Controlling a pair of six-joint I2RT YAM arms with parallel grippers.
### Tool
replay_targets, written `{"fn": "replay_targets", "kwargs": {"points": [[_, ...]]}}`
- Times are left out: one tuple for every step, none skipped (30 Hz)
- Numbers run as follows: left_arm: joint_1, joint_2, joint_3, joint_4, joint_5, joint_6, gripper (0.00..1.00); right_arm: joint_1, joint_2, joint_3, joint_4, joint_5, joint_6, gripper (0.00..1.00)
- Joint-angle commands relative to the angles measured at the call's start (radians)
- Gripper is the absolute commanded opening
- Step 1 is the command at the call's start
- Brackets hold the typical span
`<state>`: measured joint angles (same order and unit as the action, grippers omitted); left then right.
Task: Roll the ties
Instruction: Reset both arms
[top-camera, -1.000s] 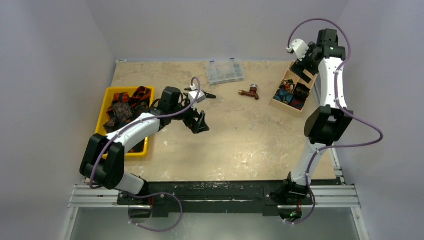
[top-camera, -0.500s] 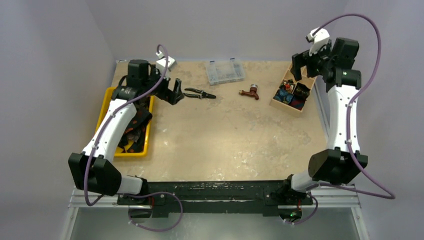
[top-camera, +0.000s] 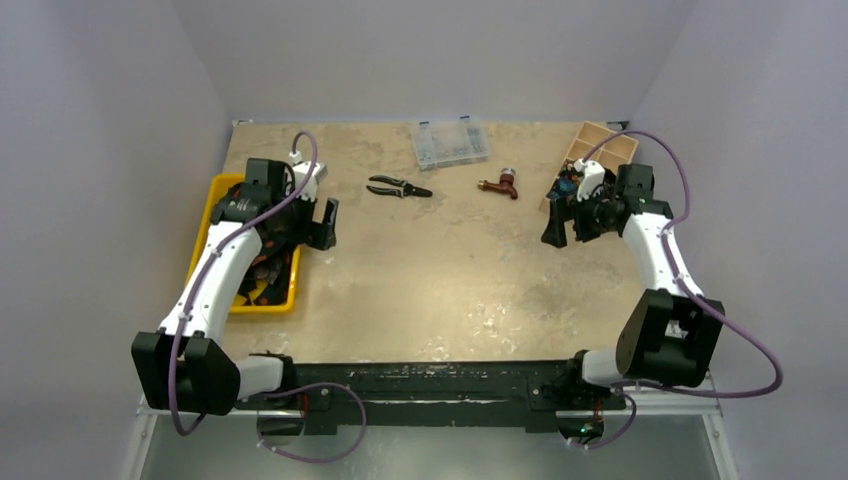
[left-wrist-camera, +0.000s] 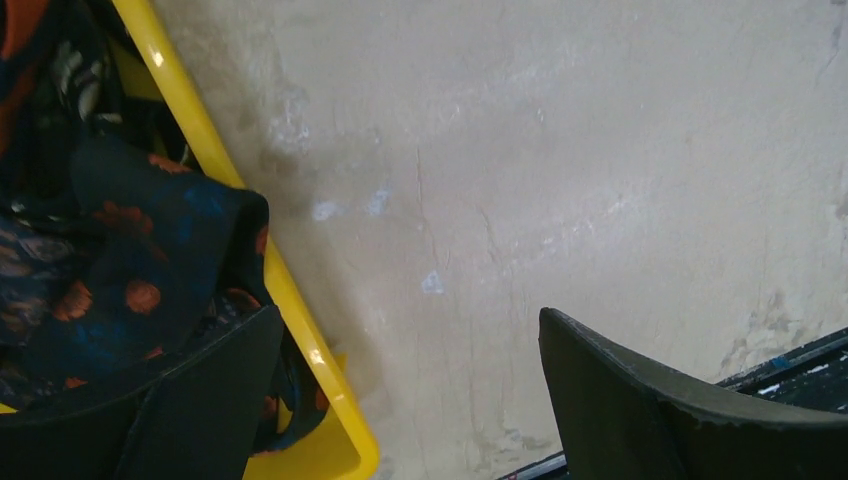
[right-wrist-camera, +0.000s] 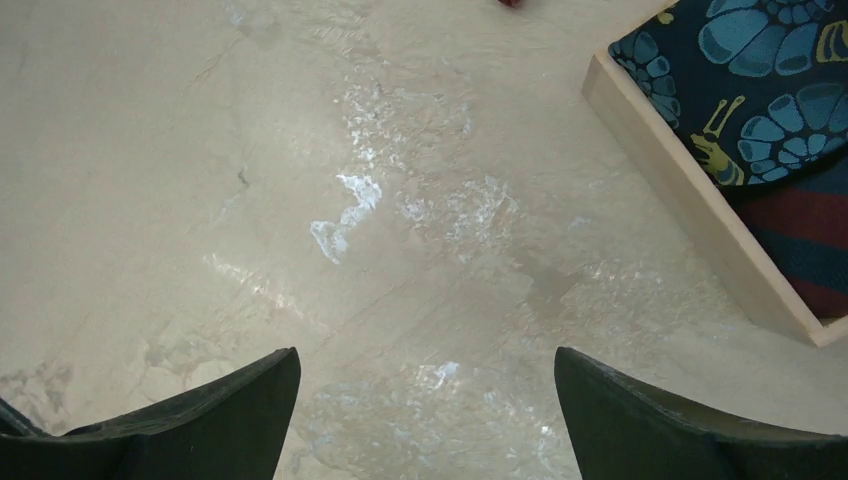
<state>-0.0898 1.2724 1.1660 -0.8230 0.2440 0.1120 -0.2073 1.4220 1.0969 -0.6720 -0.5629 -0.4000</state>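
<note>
Several dark ties (top-camera: 262, 262) with orange and red spots lie heaped in a yellow tray (top-camera: 262, 305) at the left. My left gripper (top-camera: 322, 222) hangs open over the tray's right rim (left-wrist-camera: 300, 330), one finger above the spotted ties (left-wrist-camera: 120, 250) and the other above bare table; nothing sits between them. My right gripper (top-camera: 560, 228) is open and empty above the table, just left of a wooden box (top-camera: 600, 140). A navy tie with blue snails (right-wrist-camera: 760, 70) and a red-striped one (right-wrist-camera: 810, 240) lie inside the box wall (right-wrist-camera: 690, 210).
Black-handled pliers (top-camera: 398, 187) lie at the back centre, with a clear plastic organiser (top-camera: 450, 143) behind them and a brown metal fitting (top-camera: 500, 184) to their right. Purple cables loop off both arms.
My left arm swung from the table's middle to the back left, then down to the tray's right edge. My right arm came down from above the box to its left side, jaws widening.
</note>
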Motion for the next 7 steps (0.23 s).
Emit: {"fn": "replay_targets", "kwargs": {"points": [[0.020,-0.075,-0.056,-0.019,-0.023,-0.059,1.00,0.009,-0.114,-0.027,0.048,0.021,-0.073,0.98],[0.021,-0.077,-0.058,-0.019,-0.023,-0.064,1.00,0.008,-0.116,-0.027,0.039,0.027,-0.080,0.98],[0.021,-0.077,-0.057,-0.018,-0.022,-0.072,1.00,0.009,-0.115,-0.023,0.030,0.032,-0.087,0.98],[0.021,-0.077,-0.055,-0.015,-0.023,-0.082,1.00,0.009,-0.112,-0.017,0.016,0.034,-0.100,0.98],[0.021,-0.074,-0.050,-0.012,-0.026,-0.089,1.00,0.009,-0.111,-0.011,0.007,0.038,-0.107,0.98],[0.021,-0.071,-0.043,-0.012,-0.027,-0.093,1.00,0.009,-0.108,-0.002,0.001,0.045,-0.113,0.98],[0.021,-0.068,-0.031,-0.013,-0.027,-0.095,1.00,0.009,-0.106,0.006,0.001,0.053,-0.117,0.98]]}}
